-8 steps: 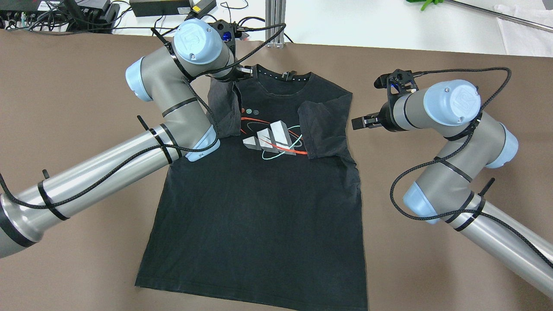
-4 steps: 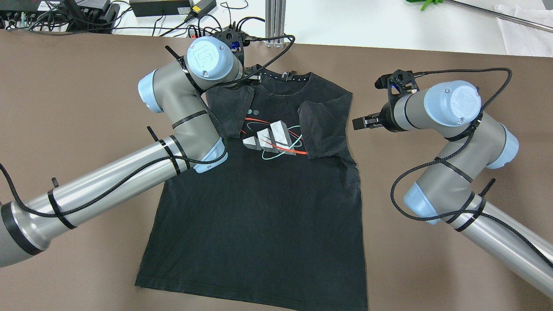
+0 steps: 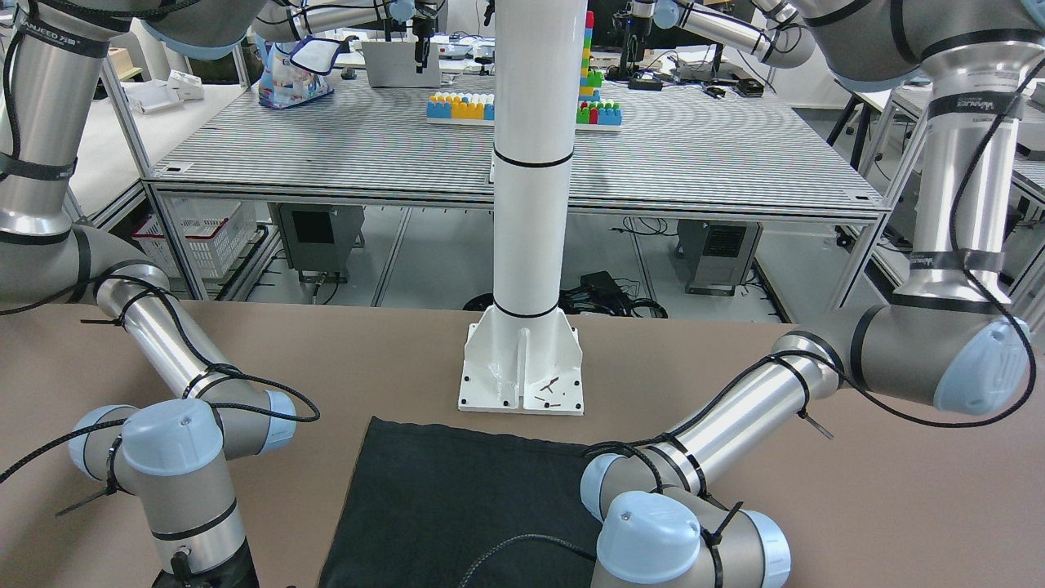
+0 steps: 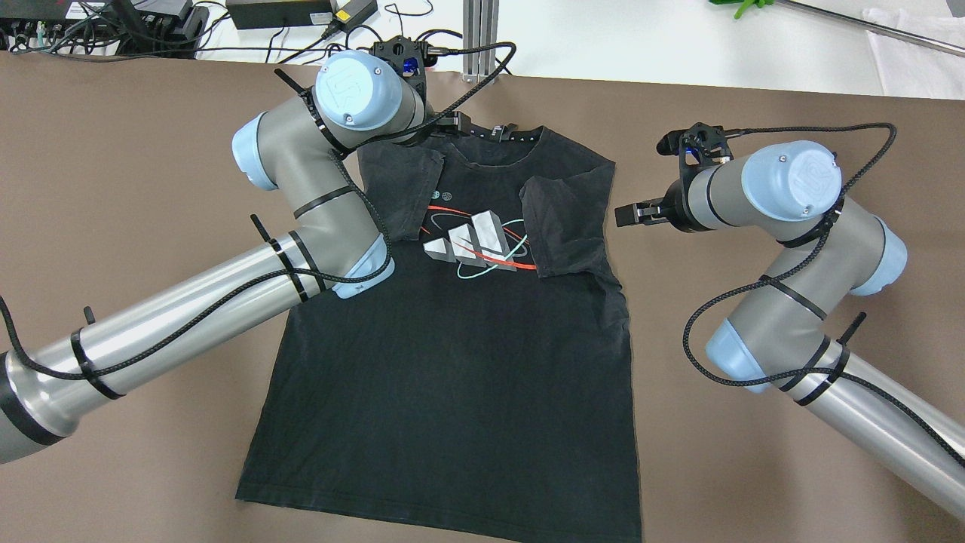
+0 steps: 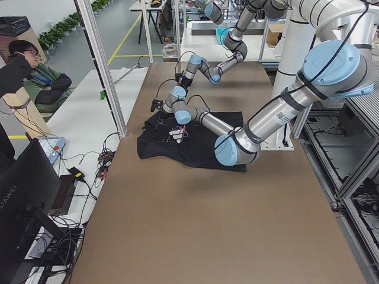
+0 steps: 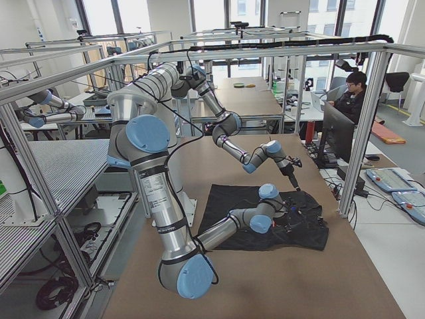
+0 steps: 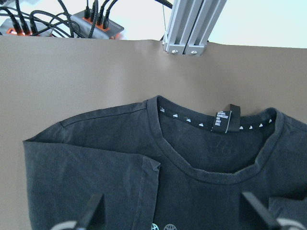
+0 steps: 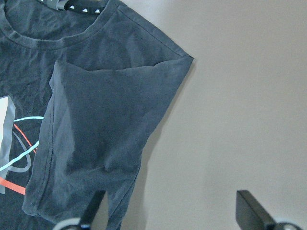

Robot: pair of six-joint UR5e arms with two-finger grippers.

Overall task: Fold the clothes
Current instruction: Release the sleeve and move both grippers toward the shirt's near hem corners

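Plenty of bare brown surface (image 8: pixel 240 120) lies under the wide-open right claw (image 8: pixel 170 208); shirt (image 7: pixel 96 167) collar sits just beyond the wide-open left claw (image 7: pixel 172 213).

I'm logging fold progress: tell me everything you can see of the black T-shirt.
The black, soft matte T-shirt lies flat, front up, on the brown table, collar away from the robot. A grey block graphic with red and teal loops marks the chest. Both short sleeves are folded inward over the chest; the body is unfolded. Only the table visibly touches it.
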